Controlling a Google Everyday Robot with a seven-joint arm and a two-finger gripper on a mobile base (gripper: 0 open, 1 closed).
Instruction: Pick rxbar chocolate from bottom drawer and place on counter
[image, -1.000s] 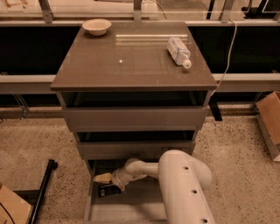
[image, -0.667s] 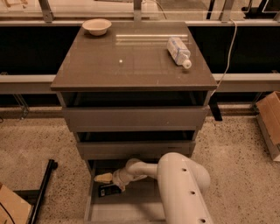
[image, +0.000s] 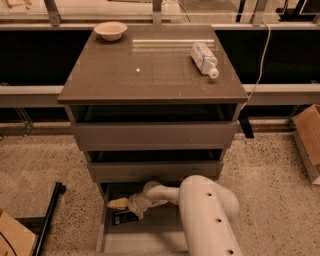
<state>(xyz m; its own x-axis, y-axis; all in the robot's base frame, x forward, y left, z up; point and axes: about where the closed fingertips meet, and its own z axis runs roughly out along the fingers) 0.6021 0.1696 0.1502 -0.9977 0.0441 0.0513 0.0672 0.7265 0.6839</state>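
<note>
The bottom drawer (image: 135, 235) is pulled out furthest below the two upper drawers. The rxbar chocolate (image: 123, 218), a small dark flat bar, lies on the drawer floor near its left side. My gripper (image: 120, 204) reaches into the drawer from the right on a white arm (image: 200, 210), its pale fingertips just above and behind the bar. The counter (image: 150, 70) is the glossy grey-brown top of the cabinet.
A clear plastic bottle (image: 205, 59) lies on the counter's right side and a pale bowl (image: 110, 30) stands at its back left. A cardboard box (image: 310, 140) sits at the right, another at the lower left (image: 12, 237). A black bar (image: 47, 220) lies on the floor.
The arm and gripper have stayed almost still in the bottom drawer over the bar. Nothing on the counter moved.
</note>
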